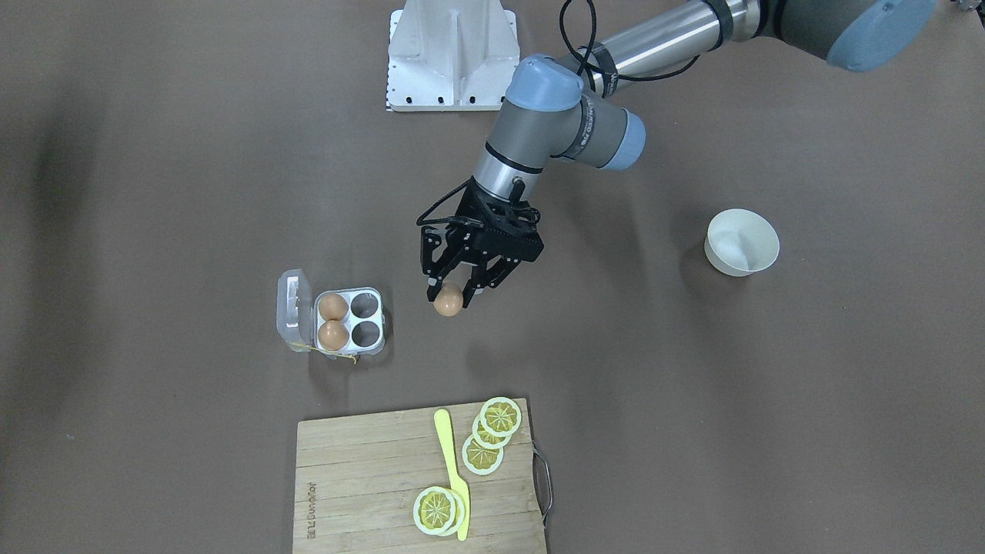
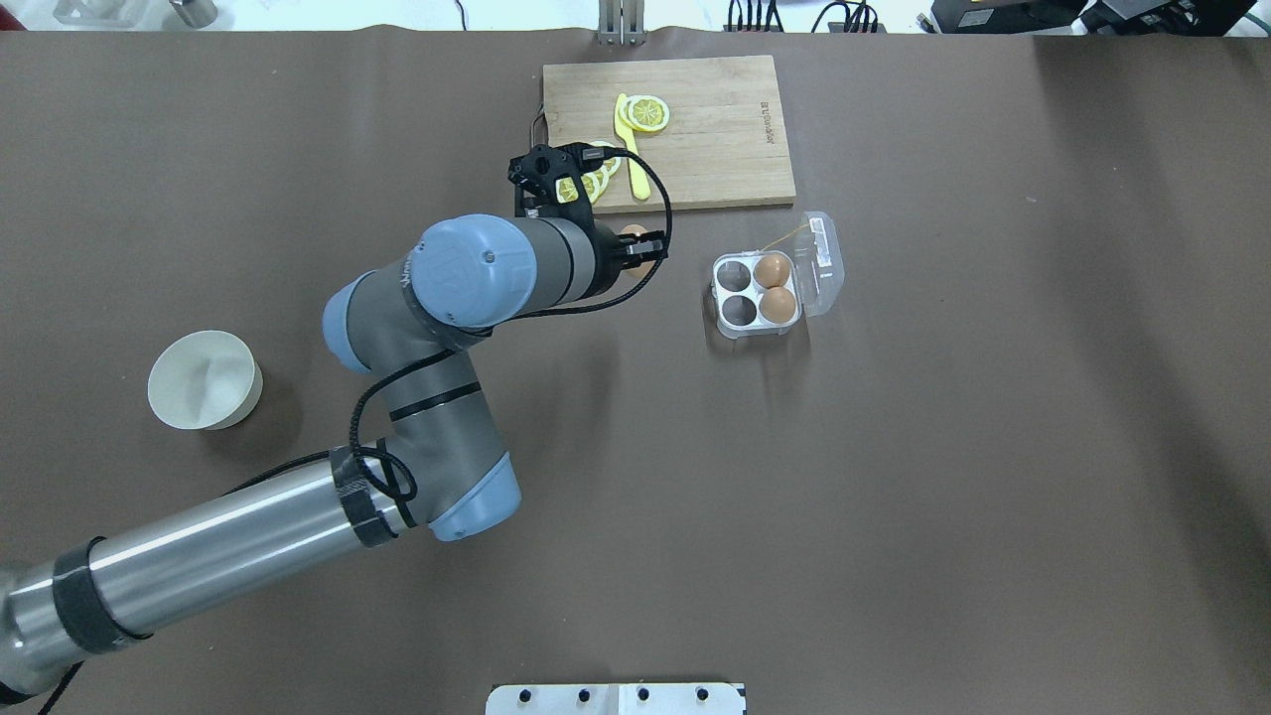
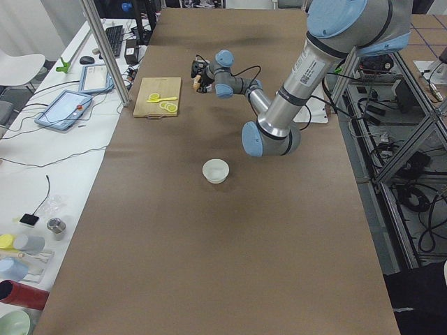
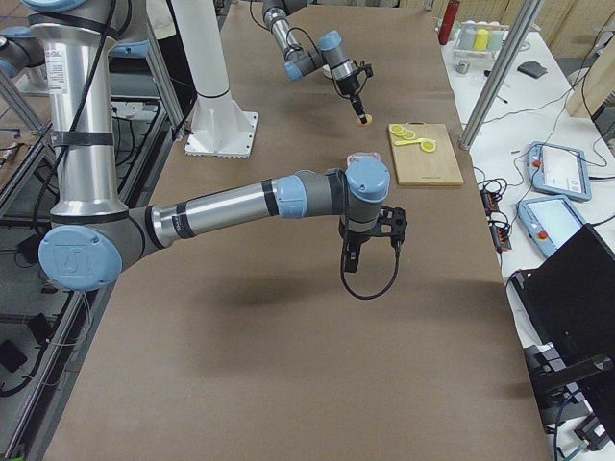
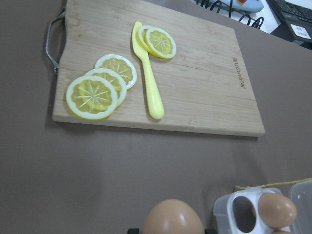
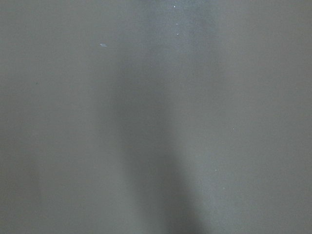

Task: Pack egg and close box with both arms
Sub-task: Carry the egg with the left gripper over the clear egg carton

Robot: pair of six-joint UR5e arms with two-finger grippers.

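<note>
My left gripper [image 1: 449,298] is shut on a light-brown egg [image 1: 448,302] and holds it above the table, a short way to the side of the box [image 1: 348,319]. The egg also shows at the bottom of the left wrist view [image 5: 173,220]. The clear box lies open with its lid [image 1: 295,309] folded back. Two brown eggs [image 1: 332,307] fill the cells by the lid, and the two cells nearer my gripper are empty. My right gripper [image 4: 371,248] shows only in the exterior right view, over bare table. I cannot tell whether it is open or shut.
A wooden cutting board [image 1: 362,477] with lemon slices [image 1: 500,417] and a yellow plastic knife [image 1: 452,465] lies beyond the box. A white bowl [image 1: 742,241] stands on the left arm's side. The white base [image 1: 452,54] is at the robot's edge.
</note>
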